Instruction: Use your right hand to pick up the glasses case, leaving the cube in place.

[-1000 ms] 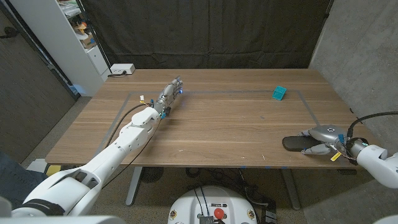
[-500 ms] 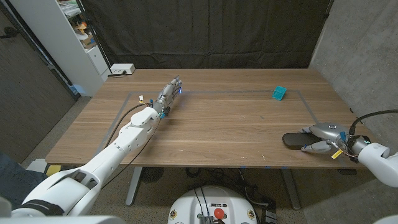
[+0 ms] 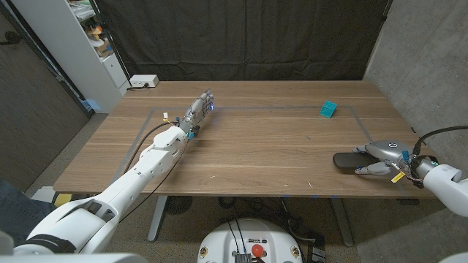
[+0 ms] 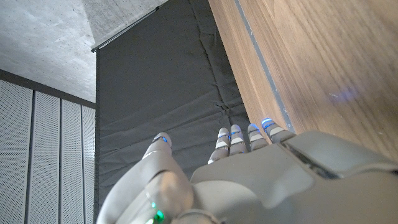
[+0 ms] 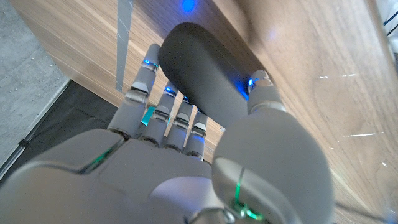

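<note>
Since a moment ago the right hand (image 3: pixel 386 158) has risen a little with its grip around the glasses case (image 3: pixel 349 158) unchanged, while the left hand (image 3: pixel 199 109) stays where it was on the far left part of the worktop (image 3: pixel 270 146). The dark case lies at the near right of the worktop, its left end sticking out past the hand; the cube (image 3: pixel 327 109) sits well apart from it, farther back on the right. In the right wrist view the case (image 5: pixel 202 84) runs between the thumb on one side and the fingers (image 5: pixel 163 109) on the other, both against it, so the hand grips it. Whether the case is off the wood yet is hard to make out. The part of the case under the palm is hidden. The left hand (image 4: pixel 249 180) has its fingers stretched out straight and close together, holding nothing, beside a taped line on the worktop
</note>
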Tool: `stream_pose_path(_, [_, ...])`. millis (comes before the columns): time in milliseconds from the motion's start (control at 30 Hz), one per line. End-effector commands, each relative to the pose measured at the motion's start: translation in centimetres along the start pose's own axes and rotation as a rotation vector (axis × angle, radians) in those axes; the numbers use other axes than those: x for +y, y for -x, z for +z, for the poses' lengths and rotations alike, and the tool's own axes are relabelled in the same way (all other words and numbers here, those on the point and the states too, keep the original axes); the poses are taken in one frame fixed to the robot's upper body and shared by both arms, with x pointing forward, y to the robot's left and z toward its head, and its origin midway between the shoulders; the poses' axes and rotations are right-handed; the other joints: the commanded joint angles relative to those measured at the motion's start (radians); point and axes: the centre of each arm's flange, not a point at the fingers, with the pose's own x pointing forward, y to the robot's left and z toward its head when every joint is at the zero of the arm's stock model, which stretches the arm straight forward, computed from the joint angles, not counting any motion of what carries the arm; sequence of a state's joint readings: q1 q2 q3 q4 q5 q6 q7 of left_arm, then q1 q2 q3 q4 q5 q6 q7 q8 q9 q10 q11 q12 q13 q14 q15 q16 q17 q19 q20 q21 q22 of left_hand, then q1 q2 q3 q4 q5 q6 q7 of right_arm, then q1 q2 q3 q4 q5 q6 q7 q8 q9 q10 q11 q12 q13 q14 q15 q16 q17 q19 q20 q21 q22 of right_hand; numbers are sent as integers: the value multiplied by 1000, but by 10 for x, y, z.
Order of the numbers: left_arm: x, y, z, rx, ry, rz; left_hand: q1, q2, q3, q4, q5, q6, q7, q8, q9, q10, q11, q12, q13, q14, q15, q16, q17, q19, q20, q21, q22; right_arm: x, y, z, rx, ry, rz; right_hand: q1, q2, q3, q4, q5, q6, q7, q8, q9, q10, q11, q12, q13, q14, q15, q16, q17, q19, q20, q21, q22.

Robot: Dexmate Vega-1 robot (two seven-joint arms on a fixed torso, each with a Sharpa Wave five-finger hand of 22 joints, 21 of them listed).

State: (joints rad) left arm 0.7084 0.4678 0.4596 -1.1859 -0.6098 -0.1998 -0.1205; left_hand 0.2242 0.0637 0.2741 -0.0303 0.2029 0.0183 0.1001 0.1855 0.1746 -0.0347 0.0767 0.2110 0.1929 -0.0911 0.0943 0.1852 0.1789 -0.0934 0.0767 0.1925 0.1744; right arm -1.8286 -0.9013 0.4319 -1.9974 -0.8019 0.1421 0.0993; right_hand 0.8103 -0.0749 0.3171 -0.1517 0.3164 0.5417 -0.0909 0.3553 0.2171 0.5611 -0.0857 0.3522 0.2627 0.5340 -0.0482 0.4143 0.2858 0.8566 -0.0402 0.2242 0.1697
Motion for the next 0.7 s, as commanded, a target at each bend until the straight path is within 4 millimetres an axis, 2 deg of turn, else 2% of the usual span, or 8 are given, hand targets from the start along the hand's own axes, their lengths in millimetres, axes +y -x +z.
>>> stream_pose_path(33, [2, -2, 0, -6, 4, -4, -1, 12, 4, -4, -6, 9, 1, 2, 3, 3, 2, 2, 3, -2, 0, 4, 6, -8, 4, 6, 6, -13, 4, 2, 7, 6, -35, 106, 104, -3, 1, -5, 90, -82, 4, 4, 4, -2, -3, 3, -6, -107, 4, 5, 6, -13, -3, 5])
stream_pose_path(700, [1, -7, 0, -11, 12, -14, -1, 13, 3, -5, -6, 11, 0, 3, 3, 2, 3, 1, 3, -3, 0, 4, 6, -10, 3, 5, 6, -46, 16, 5, -1, 47, -80, 113, 108, -7, 4, -16, 101, -81, 3, 3, 23, -4, 0, 2, -8, -108, -3, 0, 6, -11, -7, 4])
